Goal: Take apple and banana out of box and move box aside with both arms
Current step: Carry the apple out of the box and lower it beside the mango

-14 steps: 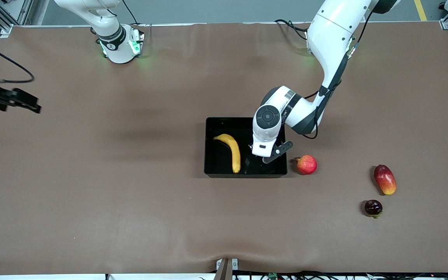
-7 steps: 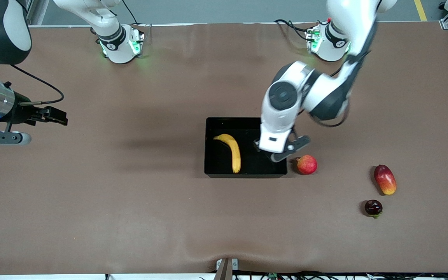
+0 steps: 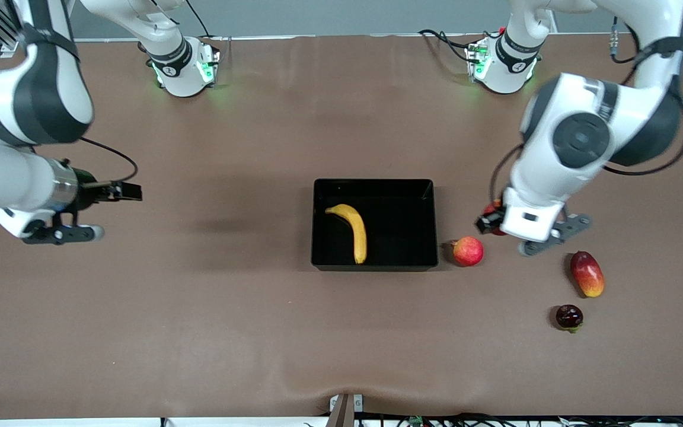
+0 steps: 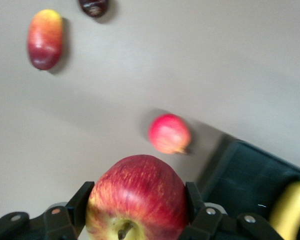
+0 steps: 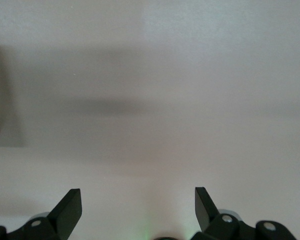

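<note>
I'm holding the apple [image 4: 137, 197] clamped in my left tool [image 4: 135, 205] over the counter [image 3: 199, 308] near its left-arm end, right tool [image 5: 138, 206] hanging wide apart.

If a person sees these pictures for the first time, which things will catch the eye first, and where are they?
First is the black tray in the middle of the table, with the yellow banana lying in it. Next, the left gripper holds a red apple in the air over the table between the pinkish-red fruit beside the tray and the mango. The right gripper hangs open over bare table at the right arm's end.
</note>
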`<state>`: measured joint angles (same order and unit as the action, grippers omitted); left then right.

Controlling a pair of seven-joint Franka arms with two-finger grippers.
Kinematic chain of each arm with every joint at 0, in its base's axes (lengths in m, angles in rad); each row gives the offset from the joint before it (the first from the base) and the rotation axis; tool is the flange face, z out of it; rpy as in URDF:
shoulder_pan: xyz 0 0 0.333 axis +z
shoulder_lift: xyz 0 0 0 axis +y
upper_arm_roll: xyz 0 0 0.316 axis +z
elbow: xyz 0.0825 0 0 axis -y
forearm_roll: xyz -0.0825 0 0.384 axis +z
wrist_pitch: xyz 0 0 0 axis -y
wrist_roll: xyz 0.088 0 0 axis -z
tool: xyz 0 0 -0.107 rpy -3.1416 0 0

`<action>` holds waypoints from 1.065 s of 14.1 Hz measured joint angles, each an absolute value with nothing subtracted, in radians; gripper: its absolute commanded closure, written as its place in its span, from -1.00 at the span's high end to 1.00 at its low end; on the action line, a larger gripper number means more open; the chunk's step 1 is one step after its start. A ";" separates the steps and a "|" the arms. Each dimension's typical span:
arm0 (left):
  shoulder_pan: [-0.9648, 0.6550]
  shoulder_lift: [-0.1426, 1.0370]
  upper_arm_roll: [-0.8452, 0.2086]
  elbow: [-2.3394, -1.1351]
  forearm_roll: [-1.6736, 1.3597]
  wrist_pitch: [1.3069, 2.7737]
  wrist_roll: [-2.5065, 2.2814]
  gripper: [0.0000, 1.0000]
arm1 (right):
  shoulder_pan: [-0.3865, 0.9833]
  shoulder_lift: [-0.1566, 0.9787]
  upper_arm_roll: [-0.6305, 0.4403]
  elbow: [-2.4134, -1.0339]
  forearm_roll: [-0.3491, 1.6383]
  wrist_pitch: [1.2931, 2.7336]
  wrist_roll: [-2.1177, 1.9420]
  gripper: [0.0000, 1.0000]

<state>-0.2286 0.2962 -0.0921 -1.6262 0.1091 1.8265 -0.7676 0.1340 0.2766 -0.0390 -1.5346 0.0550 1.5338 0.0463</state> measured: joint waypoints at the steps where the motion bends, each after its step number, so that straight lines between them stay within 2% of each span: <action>1: -0.183 0.296 -0.092 -1.657 0.109 1.827 -0.716 -1.00 | 0.135 0.281 -0.039 -1.534 0.055 1.546 0.046 1.00; 5: -0.040 0.297 -0.091 -1.788 0.109 1.893 -0.613 -1.00 | 0.135 0.282 -0.039 -1.533 0.056 1.599 0.046 1.00; 10: -0.020 0.321 -0.092 -1.937 0.109 2.055 -0.613 -1.00 | 0.135 0.282 -0.038 -1.533 0.096 1.616 0.045 1.00; 15: 0.012 0.386 -0.092 -2.025 0.109 2.230 -0.613 -1.00 | 0.135 0.282 -0.038 -1.533 0.100 1.616 0.044 1.00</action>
<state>0.0117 0.3864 -0.0917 -2.0250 0.1092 2.2296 -0.6135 0.1353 0.2818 -0.0384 -1.5333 0.0999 1.6160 0.0444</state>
